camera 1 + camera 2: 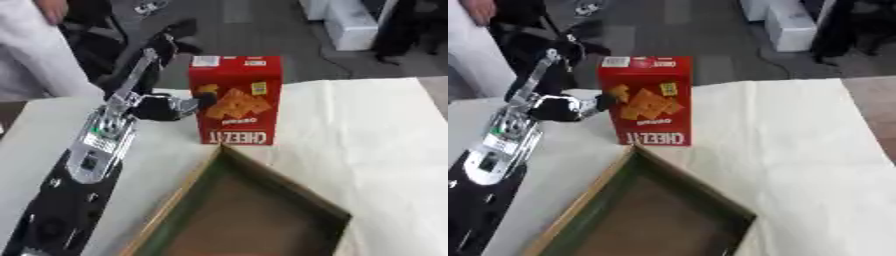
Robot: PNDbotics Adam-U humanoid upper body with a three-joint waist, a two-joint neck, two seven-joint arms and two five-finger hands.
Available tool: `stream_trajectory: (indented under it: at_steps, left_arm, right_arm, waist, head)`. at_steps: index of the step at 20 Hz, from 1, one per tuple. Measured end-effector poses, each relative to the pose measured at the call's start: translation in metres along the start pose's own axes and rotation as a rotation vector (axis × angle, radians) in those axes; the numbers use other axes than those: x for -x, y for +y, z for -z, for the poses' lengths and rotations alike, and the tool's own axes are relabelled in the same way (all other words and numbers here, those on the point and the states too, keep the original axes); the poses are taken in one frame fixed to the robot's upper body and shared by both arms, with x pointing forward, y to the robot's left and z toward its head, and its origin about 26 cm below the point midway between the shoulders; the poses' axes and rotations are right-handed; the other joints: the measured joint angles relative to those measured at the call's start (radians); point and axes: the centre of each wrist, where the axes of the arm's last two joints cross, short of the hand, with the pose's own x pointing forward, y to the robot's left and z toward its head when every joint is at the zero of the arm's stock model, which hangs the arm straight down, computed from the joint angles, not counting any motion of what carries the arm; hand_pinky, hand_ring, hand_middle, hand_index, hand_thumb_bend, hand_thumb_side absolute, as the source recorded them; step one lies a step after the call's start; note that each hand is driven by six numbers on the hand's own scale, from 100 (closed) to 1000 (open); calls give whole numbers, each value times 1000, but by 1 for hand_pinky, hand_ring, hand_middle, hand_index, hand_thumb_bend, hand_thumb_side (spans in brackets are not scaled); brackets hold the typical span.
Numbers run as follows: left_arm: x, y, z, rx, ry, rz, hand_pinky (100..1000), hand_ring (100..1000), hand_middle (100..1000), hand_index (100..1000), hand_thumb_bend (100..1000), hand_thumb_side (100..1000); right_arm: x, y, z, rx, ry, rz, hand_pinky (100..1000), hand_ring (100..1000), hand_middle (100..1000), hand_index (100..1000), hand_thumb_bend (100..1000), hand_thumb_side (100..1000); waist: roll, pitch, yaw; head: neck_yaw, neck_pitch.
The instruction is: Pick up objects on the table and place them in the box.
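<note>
A red Cheez-It cracker box stands upright on the table with its print upside down, just behind the far corner of an open cardboard box. My left arm reaches in from the lower left. My left hand is against the cracker box's left side, at about mid height. The cardboard box has brown walls and greenish inner edges, and nothing shows inside it. My right hand appears in neither view.
A cream cloth covers the table to the right of the cracker box. A person in white stands past the far left edge. White cartons sit on the floor at the back right.
</note>
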Motion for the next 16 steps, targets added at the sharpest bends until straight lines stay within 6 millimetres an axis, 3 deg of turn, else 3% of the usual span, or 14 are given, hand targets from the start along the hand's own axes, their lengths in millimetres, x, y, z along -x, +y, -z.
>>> stream_trajectory:
  at_steps: [9, 16]
  left_arm:
    - [10, -2, -5, 4, 28, -11, 914, 744, 924, 875, 584, 406]
    - [11, 0, -2, -9, 17, -42, 910, 747, 923, 874, 589, 384]
  right_arm:
    - [0, 0, 0, 0, -2, 4, 516, 723, 808, 820, 100, 629]
    - [0, 0, 0, -1, -3, 5, 517, 723, 809, 819, 100, 628]
  waist:
    - [0, 2, -3]
    - [0, 3, -3]
  head:
    - [0, 0]
    - [0, 7]
